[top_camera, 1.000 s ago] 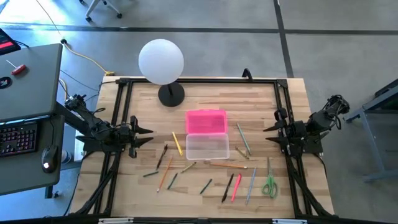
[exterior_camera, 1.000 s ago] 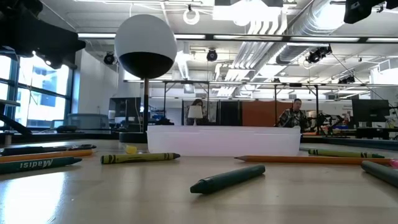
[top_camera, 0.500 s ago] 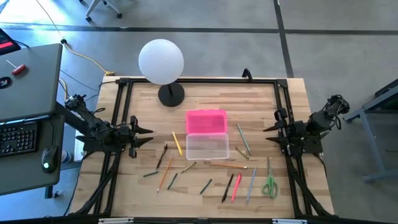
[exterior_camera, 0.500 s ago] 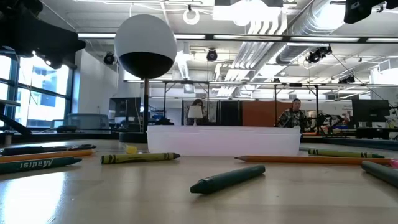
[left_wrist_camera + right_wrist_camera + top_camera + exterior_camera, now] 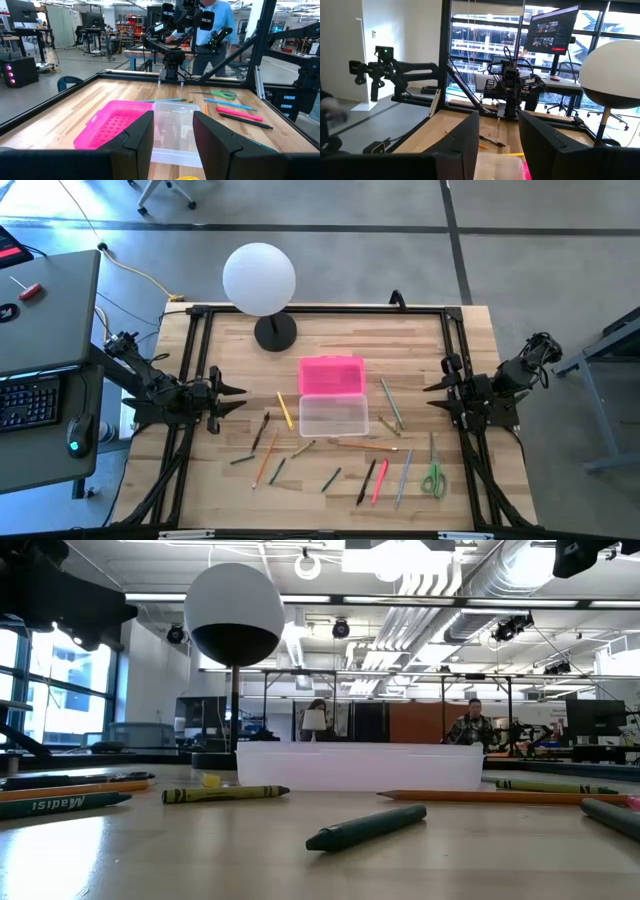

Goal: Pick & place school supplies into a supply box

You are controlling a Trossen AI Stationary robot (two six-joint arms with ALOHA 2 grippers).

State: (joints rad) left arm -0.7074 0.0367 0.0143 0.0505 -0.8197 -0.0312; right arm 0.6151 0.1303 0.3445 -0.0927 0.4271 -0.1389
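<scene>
The supply box, a clear tub (image 5: 334, 418), sits mid-table with its pink lid (image 5: 331, 374) lying flat against its far side. School supplies lie loose on the wood around the tub's near, left and right sides: a yellow pencil (image 5: 285, 411), a red pen (image 5: 380, 480), a black pen (image 5: 366, 479), a dark green crayon (image 5: 365, 827) and green-handled scissors (image 5: 433, 478). My left gripper (image 5: 238, 395) hovers open at the table's left edge, pointing level at the box (image 5: 172, 125). My right gripper (image 5: 430, 395) hovers open at the right edge. Neither has anything between its fingers.
A white globe lamp (image 5: 260, 278) stands on a black base (image 5: 275, 333) at the far left of the table. A black frame (image 5: 320, 310) runs around the tabletop. A desk with a keyboard (image 5: 28, 402) is beyond the left edge. People stand in the room beyond.
</scene>
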